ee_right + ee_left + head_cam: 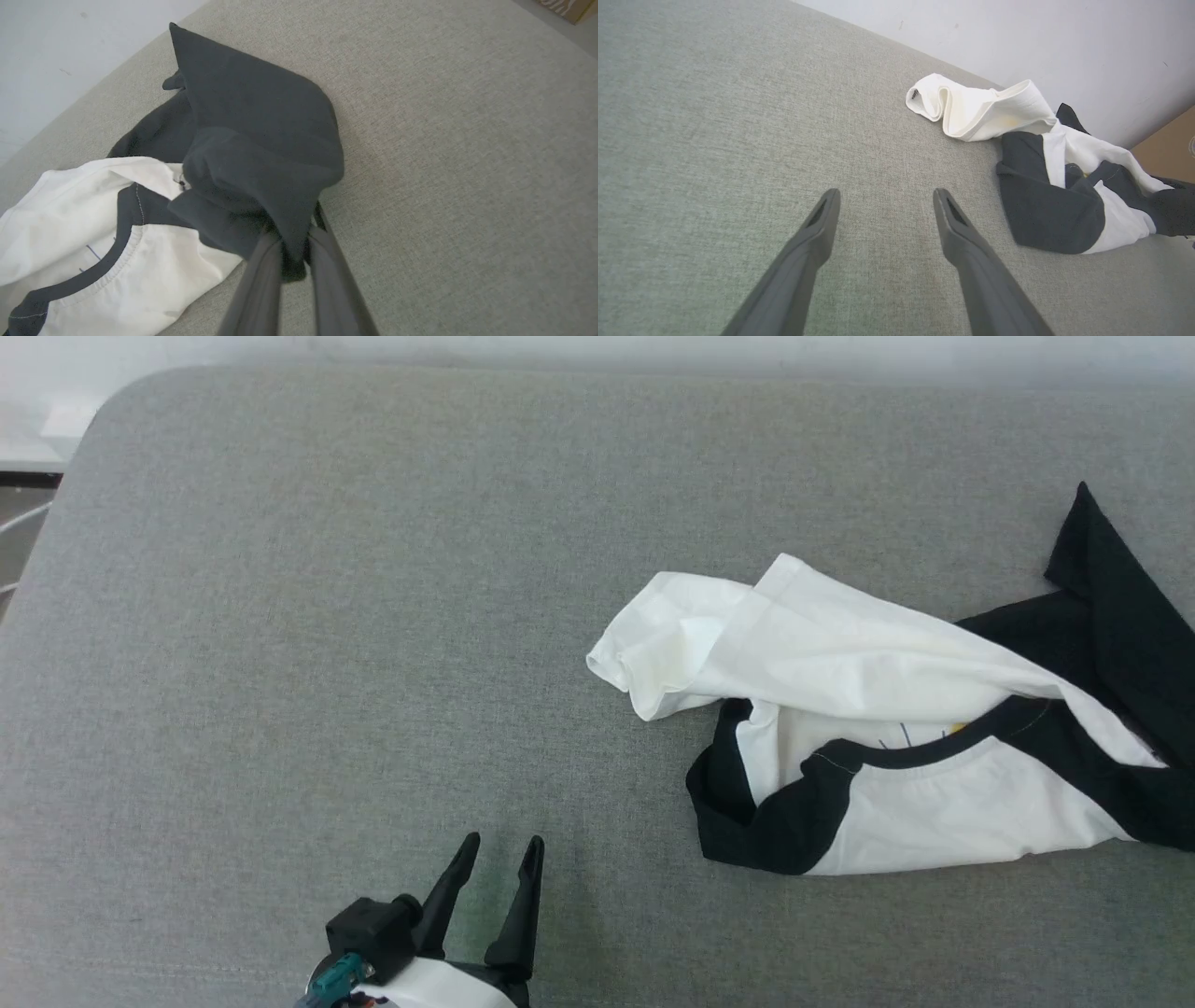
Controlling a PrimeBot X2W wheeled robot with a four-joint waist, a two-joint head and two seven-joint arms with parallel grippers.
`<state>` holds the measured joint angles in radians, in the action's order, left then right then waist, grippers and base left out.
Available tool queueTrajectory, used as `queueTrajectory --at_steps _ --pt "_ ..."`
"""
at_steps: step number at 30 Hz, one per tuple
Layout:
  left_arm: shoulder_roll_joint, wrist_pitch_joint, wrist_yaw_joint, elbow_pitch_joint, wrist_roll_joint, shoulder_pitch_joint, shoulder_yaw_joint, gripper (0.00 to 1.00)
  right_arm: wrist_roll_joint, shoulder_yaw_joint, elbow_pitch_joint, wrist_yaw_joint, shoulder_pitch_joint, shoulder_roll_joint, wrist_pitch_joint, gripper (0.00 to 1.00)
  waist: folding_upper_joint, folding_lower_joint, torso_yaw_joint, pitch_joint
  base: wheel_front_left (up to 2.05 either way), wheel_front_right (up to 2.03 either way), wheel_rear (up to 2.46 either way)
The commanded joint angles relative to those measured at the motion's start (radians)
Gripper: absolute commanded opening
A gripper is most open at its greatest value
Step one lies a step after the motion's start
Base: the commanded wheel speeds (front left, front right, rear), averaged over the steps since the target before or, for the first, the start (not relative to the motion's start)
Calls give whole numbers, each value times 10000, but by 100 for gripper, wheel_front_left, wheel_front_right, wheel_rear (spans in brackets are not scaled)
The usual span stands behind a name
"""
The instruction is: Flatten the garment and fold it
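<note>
We see the garment (840,644) crumpled on the right side of the grey worktop (327,616), its white body bunched and its black sleeves trailing toward the right edge. Our right hand (296,240) is clamped on a fold of black sleeve cloth. Our left hand (503,842) is spread wide, holding nothing, well apart from the shirt.

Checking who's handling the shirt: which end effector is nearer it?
Right. The right end effector is shut on the shirt's black cloth; the left end effector hangs open, apart from it.
</note>
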<state>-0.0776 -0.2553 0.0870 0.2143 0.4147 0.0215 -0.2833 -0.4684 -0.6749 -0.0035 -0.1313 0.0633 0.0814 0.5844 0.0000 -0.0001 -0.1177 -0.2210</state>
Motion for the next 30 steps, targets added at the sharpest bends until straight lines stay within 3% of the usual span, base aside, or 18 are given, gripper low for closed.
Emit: queueTrajectory --at_steps 1,6,14,22,30 --pt "-82 29 26 0 -68 43 -16 100 80 123 43 6 70 -29 -199 100 0 1 41 147 0 0 0" --pt "-199 62 -54 -131 -69 208 -8 100 307 1113 -689 6 -174 13 -1417 100 0 1 95 404 0 0 0" --pt "-299 -14 -260 -733 -190 380 224 100 1359 2332 -2115 6 -1296 -299 -4491 100 0 1 293 646 0 0 0" --pt "-154 -60 -246 -1745 -446 574 715 100 873 3631 -672 6 -2300 -309 -7869 100 0 1 527 645 0 0 0" --pt "-256 369 -218 -1948 -948 387 561 100 1283 4844 122 6 -2213 -310 -8448 100 0 1 769 516 0 0 0"
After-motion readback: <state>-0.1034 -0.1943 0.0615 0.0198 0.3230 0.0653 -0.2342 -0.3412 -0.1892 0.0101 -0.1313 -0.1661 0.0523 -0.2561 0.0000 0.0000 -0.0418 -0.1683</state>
